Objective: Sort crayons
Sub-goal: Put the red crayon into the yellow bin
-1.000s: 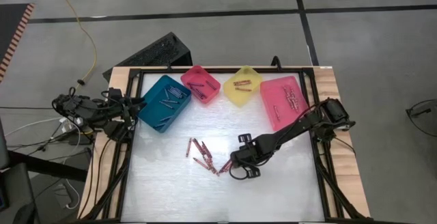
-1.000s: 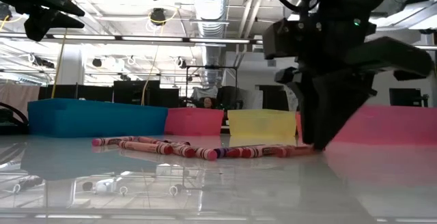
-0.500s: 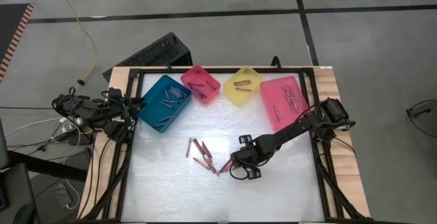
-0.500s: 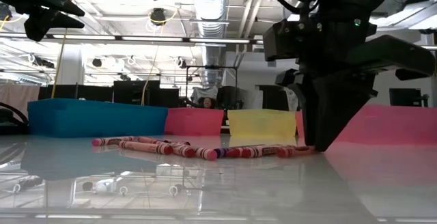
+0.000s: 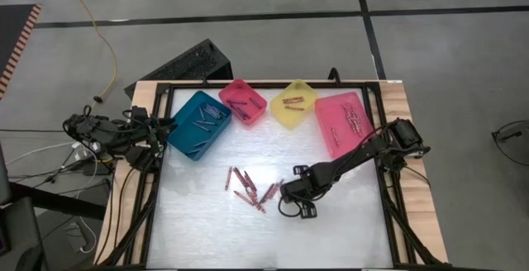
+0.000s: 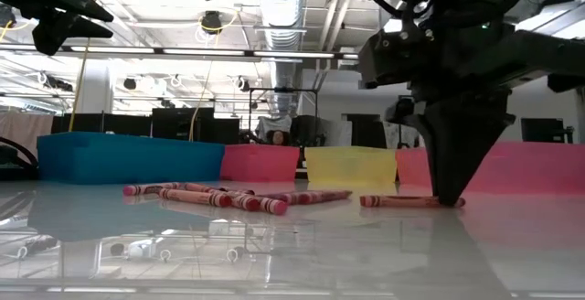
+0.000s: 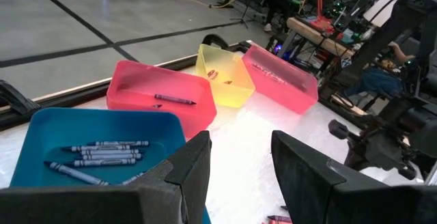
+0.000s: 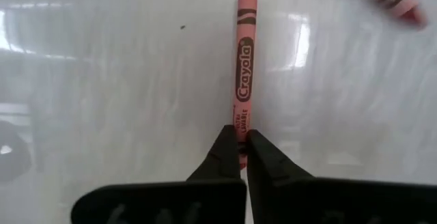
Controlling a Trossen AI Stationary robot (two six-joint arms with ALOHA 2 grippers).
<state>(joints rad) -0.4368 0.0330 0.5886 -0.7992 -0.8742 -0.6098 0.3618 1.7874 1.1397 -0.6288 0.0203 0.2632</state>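
pinched together, the jaws of the right gripper (image 8: 242,150) nip the near end of one red crayon (image 8: 244,67), which lies flat on the white table (image 5: 347,230) and points straight away from the fingertips. from the side the right gripper comes down to a point on the table top, with that crayon stretched out to its left, apart from the others. from above it sits right of the table's middle, just right of the loose crayons (image 5: 246,187), a small scatter of red sticks lying at all angles.

judging by this, the step in hand is the pick: the grasp is made, but the crayon is not yet off the surface. the hold is only on the very end, so the next move calls for a slow, straight lift, watching that the stick does not swing or slip out, then a carry to the far side, where four bins stand in a row: teal bin (image 5: 198,124), small pink bin (image 5: 245,102), yellow bin (image 5: 295,103) and large pink bin (image 5: 343,122) at the right. red sticks already lie in the yellow bin, so that looks the likely drop.

the left gripper (image 7: 239,173) waits at the far left by the teal bin, its fingers spread and empty.
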